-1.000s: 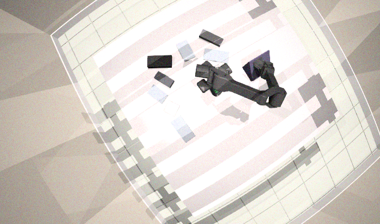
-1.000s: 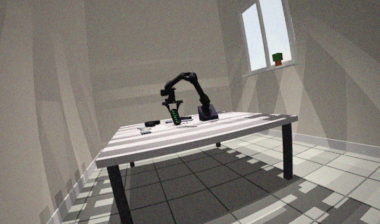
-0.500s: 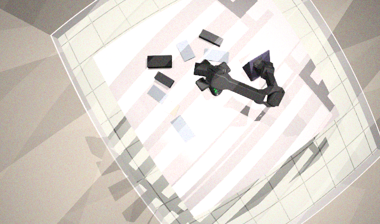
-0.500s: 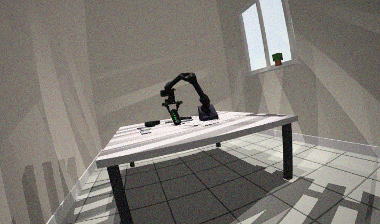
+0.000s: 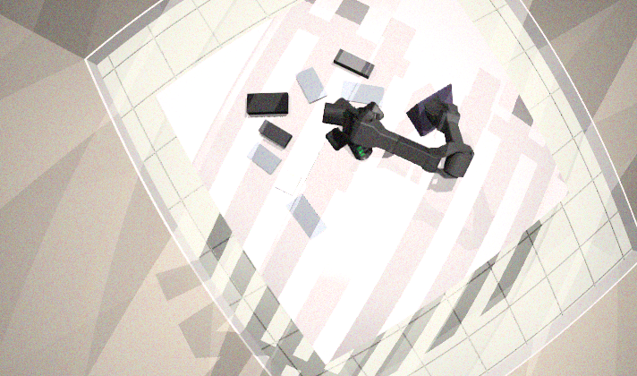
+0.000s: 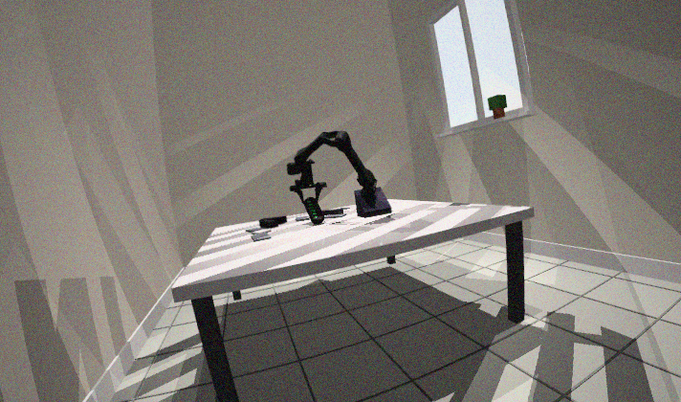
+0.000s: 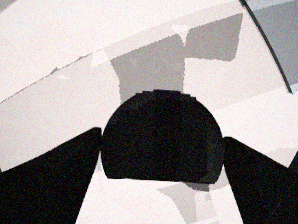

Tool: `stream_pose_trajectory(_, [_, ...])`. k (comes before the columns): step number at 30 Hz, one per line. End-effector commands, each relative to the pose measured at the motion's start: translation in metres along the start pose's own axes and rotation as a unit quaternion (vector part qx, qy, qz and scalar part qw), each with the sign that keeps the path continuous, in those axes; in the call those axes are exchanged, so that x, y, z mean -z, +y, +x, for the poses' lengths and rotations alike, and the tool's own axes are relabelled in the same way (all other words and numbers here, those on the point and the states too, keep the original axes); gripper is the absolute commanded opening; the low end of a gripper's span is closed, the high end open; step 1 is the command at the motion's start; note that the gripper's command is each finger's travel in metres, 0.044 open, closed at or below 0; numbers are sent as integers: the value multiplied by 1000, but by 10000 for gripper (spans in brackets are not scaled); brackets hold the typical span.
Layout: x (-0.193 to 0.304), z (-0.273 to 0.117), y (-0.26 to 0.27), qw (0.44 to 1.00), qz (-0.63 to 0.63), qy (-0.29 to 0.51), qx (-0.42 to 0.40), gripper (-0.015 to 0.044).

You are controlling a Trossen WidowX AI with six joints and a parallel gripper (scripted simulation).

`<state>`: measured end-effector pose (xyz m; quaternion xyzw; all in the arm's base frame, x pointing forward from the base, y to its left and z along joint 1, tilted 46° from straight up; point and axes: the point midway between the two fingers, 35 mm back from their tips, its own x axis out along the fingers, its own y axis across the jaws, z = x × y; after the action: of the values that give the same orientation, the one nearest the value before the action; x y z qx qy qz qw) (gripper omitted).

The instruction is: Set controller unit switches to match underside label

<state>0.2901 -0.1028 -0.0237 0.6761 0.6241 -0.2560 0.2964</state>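
Observation:
The dark controller unit (image 5: 361,151) (image 6: 314,211) (image 7: 162,145) is held on end, tilted, below the hand. Green rocker ends show along one long face in the exterior view; single switch settings are too small to read. My gripper (image 6: 311,200) (image 7: 163,139) is shut on the unit, one finger against each side. In the wrist view only a rounded black end of the unit shows, and the label is not visible. The unit's lower end is close to the bench (image 6: 283,255); whether it touches cannot be told.
A black block (image 5: 267,103), a small dark module (image 5: 275,134) and a grey-topped module (image 5: 353,63) lie beyond the hand. Pale flat plates (image 5: 310,84) (image 5: 265,158) (image 5: 306,216) lie around them, and another pale plate (image 5: 369,92) is beside the hand. The arm's base plate (image 5: 418,122) is at the right.

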Motion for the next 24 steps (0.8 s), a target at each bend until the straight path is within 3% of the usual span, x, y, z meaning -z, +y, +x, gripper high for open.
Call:
stream_pose_trajectory(1, [1,9,0,1000,-3,10,8,338])
stream_pose_trajectory(24, [-12,21,-1,1000,-3,10,8,338])
